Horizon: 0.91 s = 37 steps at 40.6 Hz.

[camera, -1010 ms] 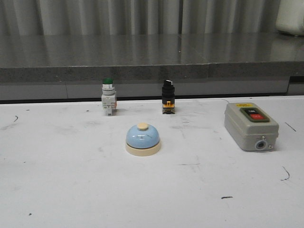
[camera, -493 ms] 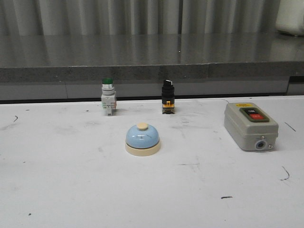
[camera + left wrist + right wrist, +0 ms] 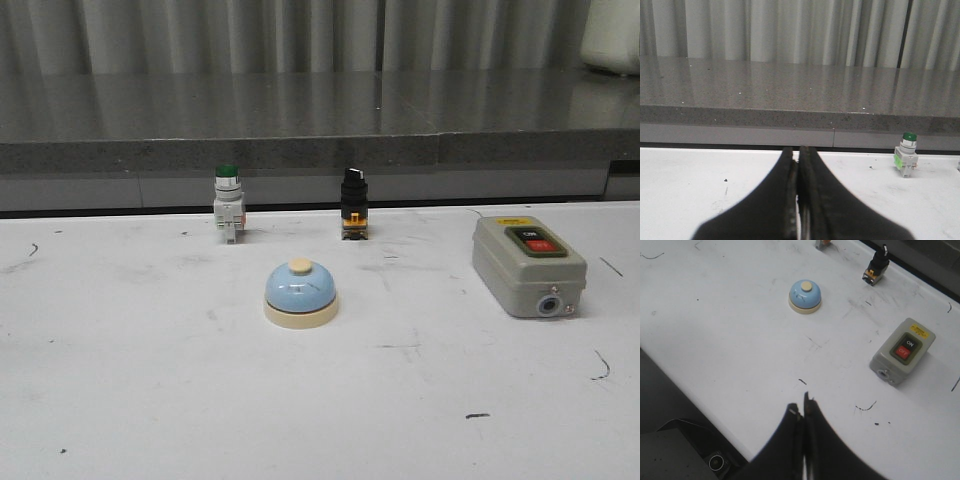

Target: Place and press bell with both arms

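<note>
The light-blue bell (image 3: 301,294) with a cream base and cream button stands upright near the middle of the white table; it also shows in the right wrist view as the bell (image 3: 805,296). Neither arm appears in the front view. My left gripper (image 3: 798,152) is shut with nothing in it, well above the table's left part, and the bell is out of its view. My right gripper (image 3: 802,407) is shut and empty, held high above the table's near edge, well short of the bell.
A green-capped pushbutton (image 3: 228,203) and a black selector switch (image 3: 353,203) stand at the table's back. A grey box with black and red buttons (image 3: 527,264) lies to the right. A grey counter (image 3: 320,115) runs behind. The table edge (image 3: 680,385) drops off near the right gripper.
</note>
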Motion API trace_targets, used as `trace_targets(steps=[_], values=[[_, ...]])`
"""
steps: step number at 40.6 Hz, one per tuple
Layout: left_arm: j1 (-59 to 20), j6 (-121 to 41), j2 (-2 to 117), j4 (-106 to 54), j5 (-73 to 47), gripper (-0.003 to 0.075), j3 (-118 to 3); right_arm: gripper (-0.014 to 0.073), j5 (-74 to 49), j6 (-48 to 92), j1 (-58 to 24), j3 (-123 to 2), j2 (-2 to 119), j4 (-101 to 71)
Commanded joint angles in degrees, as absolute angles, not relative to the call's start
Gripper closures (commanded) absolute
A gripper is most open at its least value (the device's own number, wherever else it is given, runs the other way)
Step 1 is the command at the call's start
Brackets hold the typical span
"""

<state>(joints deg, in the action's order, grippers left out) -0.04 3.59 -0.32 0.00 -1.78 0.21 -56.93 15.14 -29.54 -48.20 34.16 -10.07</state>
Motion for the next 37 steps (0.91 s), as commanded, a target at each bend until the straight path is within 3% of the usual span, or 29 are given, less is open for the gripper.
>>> trace_targets(steps=[1,14,18,30,37], values=[[-0.1,3.6,-1.3,-0.6,3.3,0.0740,1.6,0.0662,-53.6,15.4,-29.2,-49.6,34.3,-10.4],[-0.1,3.6,-1.3,-0.6,3.3,0.0740,1.6,0.0662,-53.3,15.4,-28.7,-48.7,33.6,-10.4],[-0.1,3.6,-1.3,-0.6,3.3,0.0740,1.6,0.0662,-51.1,15.4,-24.4,-45.5,30.8,-10.0],[-0.1,3.6,-1.3,-0.6,3.3,0.0740,1.6,0.0662,-25.3,15.4,-8.8,-25.3,12.0,-9.4],[-0.1,3.6,-1.3,-0.6,3.3,0.0740,1.6,0.0662,-7.5,15.4,-3.9,-10.6,2.5,-9.4]])
